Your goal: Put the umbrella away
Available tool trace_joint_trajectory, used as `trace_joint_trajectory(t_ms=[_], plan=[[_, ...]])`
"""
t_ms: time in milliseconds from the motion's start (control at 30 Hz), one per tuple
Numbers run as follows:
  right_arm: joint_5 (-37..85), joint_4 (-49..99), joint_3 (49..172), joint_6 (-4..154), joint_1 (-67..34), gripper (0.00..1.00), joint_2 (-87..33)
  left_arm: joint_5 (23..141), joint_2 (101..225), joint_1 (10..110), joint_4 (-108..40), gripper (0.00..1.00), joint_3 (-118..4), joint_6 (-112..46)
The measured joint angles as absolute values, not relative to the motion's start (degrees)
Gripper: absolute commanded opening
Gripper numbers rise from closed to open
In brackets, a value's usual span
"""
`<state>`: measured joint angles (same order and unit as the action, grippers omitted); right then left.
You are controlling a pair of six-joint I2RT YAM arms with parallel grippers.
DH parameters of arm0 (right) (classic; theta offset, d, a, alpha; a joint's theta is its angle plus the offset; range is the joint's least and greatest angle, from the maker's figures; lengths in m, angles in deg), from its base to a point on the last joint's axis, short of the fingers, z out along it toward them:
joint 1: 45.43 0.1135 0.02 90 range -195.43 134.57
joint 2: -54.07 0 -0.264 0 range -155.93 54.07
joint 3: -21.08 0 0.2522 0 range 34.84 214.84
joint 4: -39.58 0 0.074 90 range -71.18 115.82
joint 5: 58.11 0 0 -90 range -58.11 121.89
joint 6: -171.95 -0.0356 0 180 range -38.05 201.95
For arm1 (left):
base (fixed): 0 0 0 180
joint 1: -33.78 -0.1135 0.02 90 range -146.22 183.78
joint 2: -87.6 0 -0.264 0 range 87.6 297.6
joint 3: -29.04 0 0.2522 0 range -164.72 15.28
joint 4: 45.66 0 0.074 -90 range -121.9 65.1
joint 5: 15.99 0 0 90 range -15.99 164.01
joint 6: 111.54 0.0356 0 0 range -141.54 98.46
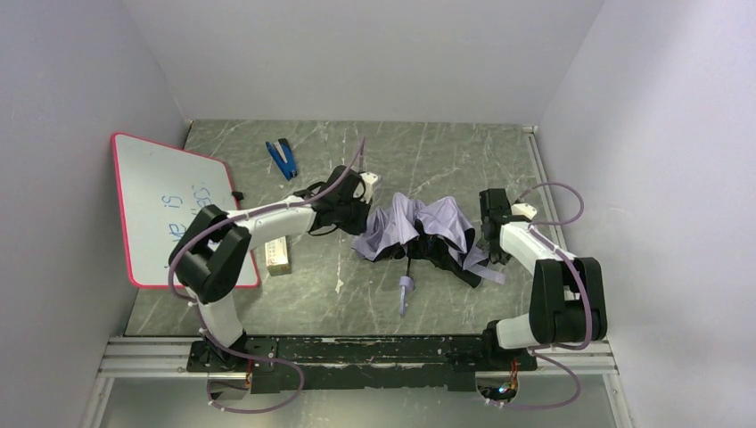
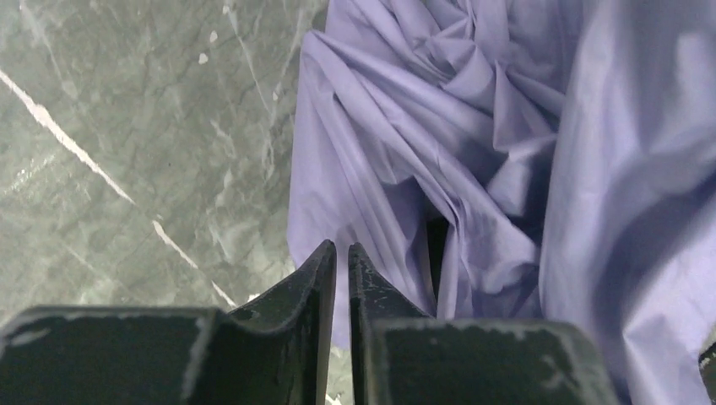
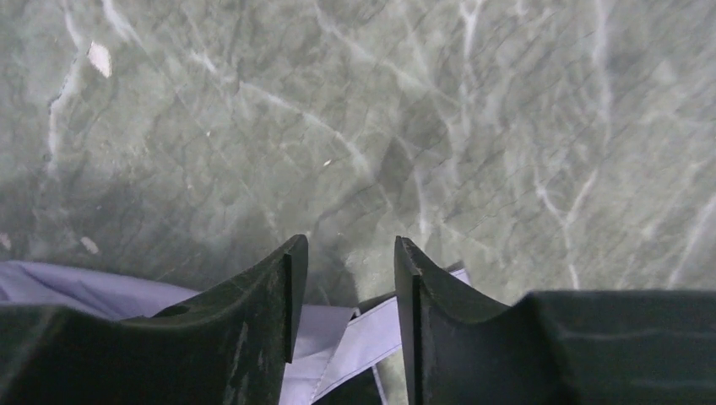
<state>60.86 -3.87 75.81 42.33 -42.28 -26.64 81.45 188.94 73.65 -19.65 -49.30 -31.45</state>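
Nearest the overhead camera, both arm bases (image 1: 374, 352) sit on the rail at the table's (image 1: 446, 152) near edge. Mid-table lies the umbrella (image 1: 419, 227), not yet folded: its pale lavender canopy is slumped in a loose heap, and the thin shaft (image 1: 408, 267) and small handle (image 1: 406, 290) point toward the bases. The left gripper (image 1: 357, 209) is at the heap's left edge and the right gripper (image 1: 486, 234) at its right. A whiteboard (image 1: 174, 209) and a blue tool (image 1: 283, 158) lie well to the left.

From the left wrist, the fingers (image 2: 312, 287) stand almost together with only a thin slit between them, tips over the edge of the crumpled fabric (image 2: 473, 126). I cannot tell whether a fold is caught.

From the right wrist, the fingers (image 3: 270, 287) stand moderately apart, holding nothing, with the closure strap (image 3: 371, 333) lying just beneath them.

Risks, as I judge them: the left jaws may close on air or on one slippery layer, so a pull would drag cloth off the ribs instead of gathering it. The right could snag the strap and swing the whole heap sideways.
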Motion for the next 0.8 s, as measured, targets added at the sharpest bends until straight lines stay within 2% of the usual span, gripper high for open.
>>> trace_joint_trajectory(t_ms=[233, 433, 733, 800], plan=[[51.2, -1.58, 73.23, 43.23, -42.28, 0.35, -22.53, 81.43, 195.45, 75.42, -20.0, 0.1, -54.68, -31.93], [38.81, 1.92, 71.35, 44.04, -40.55, 0.32, -19.93, 81.84, 201.96, 79.05, -20.11, 0.1, -60.82, -31.8], [27.4, 5.37, 69.91, 42.31, -28.4, 0.32, -20.72, 83.46, 208.19, 79.34, -18.23, 0.13, -71.59, -27.19], [25.6, 6.38, 69.8, 41.26, -25.71, 0.33, -20.83, 83.46, 208.98, 79.32, -17.68, 0.17, -73.71, -26.08]])
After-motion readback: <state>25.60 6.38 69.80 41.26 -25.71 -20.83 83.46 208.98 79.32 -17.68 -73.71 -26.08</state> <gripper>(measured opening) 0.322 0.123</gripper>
